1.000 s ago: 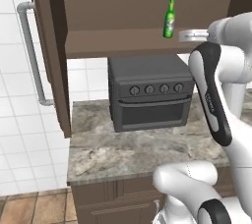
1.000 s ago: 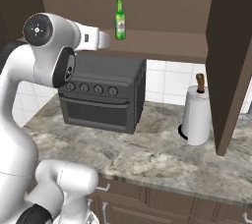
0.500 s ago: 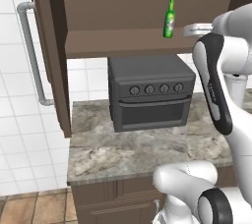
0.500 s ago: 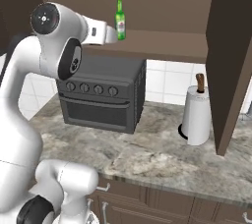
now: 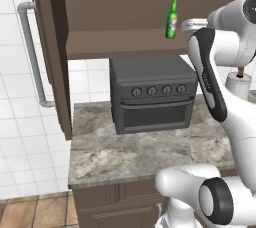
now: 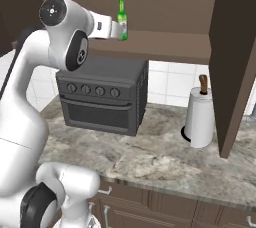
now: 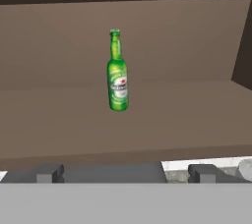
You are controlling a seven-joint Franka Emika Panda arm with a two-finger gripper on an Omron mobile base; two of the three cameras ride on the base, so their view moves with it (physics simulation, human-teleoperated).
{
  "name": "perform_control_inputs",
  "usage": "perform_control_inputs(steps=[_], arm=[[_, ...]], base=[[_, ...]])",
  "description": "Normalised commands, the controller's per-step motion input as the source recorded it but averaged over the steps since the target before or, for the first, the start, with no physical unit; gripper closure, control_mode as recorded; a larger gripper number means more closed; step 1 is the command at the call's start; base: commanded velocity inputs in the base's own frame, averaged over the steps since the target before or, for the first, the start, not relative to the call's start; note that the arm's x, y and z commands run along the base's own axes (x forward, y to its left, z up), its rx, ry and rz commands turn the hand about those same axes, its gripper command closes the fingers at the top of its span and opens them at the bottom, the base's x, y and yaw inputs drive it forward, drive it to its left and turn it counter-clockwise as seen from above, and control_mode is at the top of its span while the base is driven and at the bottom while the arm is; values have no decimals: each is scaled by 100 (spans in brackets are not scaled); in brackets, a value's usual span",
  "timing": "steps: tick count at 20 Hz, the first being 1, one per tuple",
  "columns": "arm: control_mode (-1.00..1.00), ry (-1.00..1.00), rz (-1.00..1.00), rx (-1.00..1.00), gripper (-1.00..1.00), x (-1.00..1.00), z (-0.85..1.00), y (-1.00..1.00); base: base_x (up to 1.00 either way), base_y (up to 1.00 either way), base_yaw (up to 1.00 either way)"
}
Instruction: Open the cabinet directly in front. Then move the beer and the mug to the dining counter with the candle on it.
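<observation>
The cabinet [image 5: 115, 44] stands open, its left door [image 5: 50, 47] and right door [image 6: 235, 62] swung out. The beer [image 5: 172, 18] [image 6: 122, 19] [image 7: 117, 73], a slim green bottle with a red-white label, stands upright on the cabinet shelf [image 7: 187, 120]. My gripper [image 7: 126, 173] hovers just in front of the shelf edge, level with the bottle and a short way off it. Its fingertips [image 7: 49, 173] stand wide apart with nothing between them, so it is open. The white hand [image 6: 106, 26] shows just left of the bottle. The mug, the candle and the dining counter are out of view.
A dark toaster oven [image 5: 152, 99] [image 6: 102, 94] sits on the stone counter [image 5: 125, 157] under the shelf. A paper towel roll [image 6: 200, 117] stands right of it, near the open right door. The left door's long silver handle [image 5: 32, 52] juts out by the tiled wall.
The arm has lifted and the hand has moved up and closer to the beer. The jaws have stayed wide apart.
</observation>
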Motion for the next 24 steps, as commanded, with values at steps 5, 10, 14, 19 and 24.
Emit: perform_control_inputs(steps=[5, 10, 14, 19, 24], arm=[[-100, 0, 0, 0, -100, 43, 14, 0], [-100, 0, 0, 0, -100, 35, 4, 0], [-100, 0, 0, 0, -100, 34, 0, 0], [-100, 0, 0, 0, -100, 29, 0, 0], [-100, -1, 0, 0, -100, 31, 0, 0]], base=[[0, 0, 0], [0, 0, 0], [0, 0, 0], [0, 0, 0], [0, 0, 0]])
